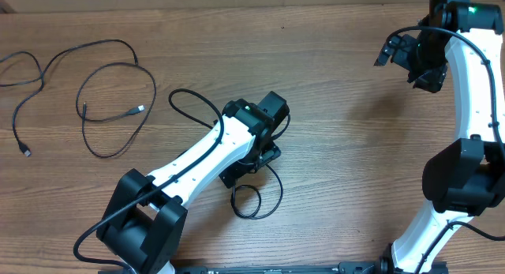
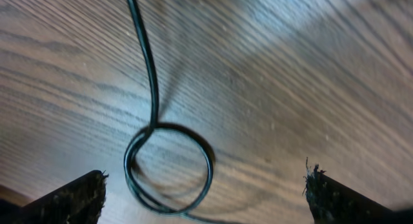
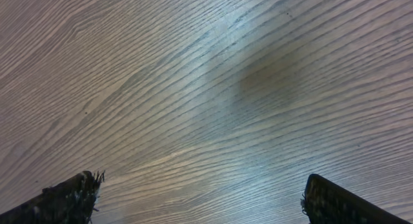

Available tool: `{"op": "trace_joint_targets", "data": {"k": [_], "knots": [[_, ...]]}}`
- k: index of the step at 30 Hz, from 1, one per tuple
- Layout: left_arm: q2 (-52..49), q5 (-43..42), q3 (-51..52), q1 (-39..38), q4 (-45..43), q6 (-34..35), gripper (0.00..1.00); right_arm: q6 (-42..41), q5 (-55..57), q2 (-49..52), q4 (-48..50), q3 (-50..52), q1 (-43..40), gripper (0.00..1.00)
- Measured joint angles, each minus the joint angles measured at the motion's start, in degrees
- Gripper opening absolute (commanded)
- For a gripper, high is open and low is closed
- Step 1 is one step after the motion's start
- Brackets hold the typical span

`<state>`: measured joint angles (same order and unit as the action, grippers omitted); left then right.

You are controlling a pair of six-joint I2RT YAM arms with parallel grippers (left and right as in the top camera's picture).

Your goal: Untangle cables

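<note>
Wood-grain tabletop [image 1: 339, 148] carried everything in view. The left claw [image 1: 251, 162] hung low near the middle of it, pointing down, its jaws spread wide and pinching nothing. In the left wrist view the same claw [image 2: 206, 193] showed only its two dark fingertips at the bottom corners. A thin black cable [image 2: 152, 88] lay flat on the wood between them. It ran away from the claw and curled into a small closed loop nearer one fingertip, touching neither.

From overhead, that cable [image 1: 254, 201] showed as a loop just beside the claw on the side toward the arm bases, and the arm's own cable curved out from under the arm on the far side.

Other cables [image 1: 118, 42] lay in loose open curves well apart from the left claw, off to its side near the tabletop's edge, one small plug [image 1: 140, 109] resting inside a loop.

The right claw [image 1: 401, 59] hung well away from all cables with its jaws spread. In its wrist view the right claw [image 3: 200, 198] had only bare wood and a soft shadow ahead of it.
</note>
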<state>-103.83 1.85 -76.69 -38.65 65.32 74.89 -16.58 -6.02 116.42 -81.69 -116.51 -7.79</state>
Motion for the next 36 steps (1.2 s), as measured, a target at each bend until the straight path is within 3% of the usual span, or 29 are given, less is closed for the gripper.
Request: {"op": "trace_joint_targets", "data": {"k": [10,17,19,23,24,30,36], "knots": [[0.00,2.99,7.45,0.00,-3.30,3.63,1.00,0.15,0.02,0.00,0.00,0.00,0.02,1.00],[0.00,5.57,12.46,0.02,-10.21,4.17,1.00,0.15,0.02,0.00,-0.26,0.00,0.02,1.00],[0.00,6.38,13.11,0.11,-10.88,3.93,0.86,0.11,0.02,0.00,-0.37,0.00,0.00,1.00],[0.00,9.01,13.97,0.42,-13.14,2.62,0.15,0.15,0.00,0.00,-0.44,0.00,0.00,1.00],[0.00,9.70,14.32,0.48,-14.05,2.49,0.04,0.13,0.00,0.00,-0.44,0.00,0.00,1.00],[0.00,14.51,15.30,2.21,-12.81,-1.75,0.04,0.11,0.02,0.00,-0.81,0.00,0.00,1.00],[4.46,21.24,15.58,14.21,-1.33,-4.33,0.04,0.13,-0.24,0.00,-0.76,0.00,0.00,1.00]]}}
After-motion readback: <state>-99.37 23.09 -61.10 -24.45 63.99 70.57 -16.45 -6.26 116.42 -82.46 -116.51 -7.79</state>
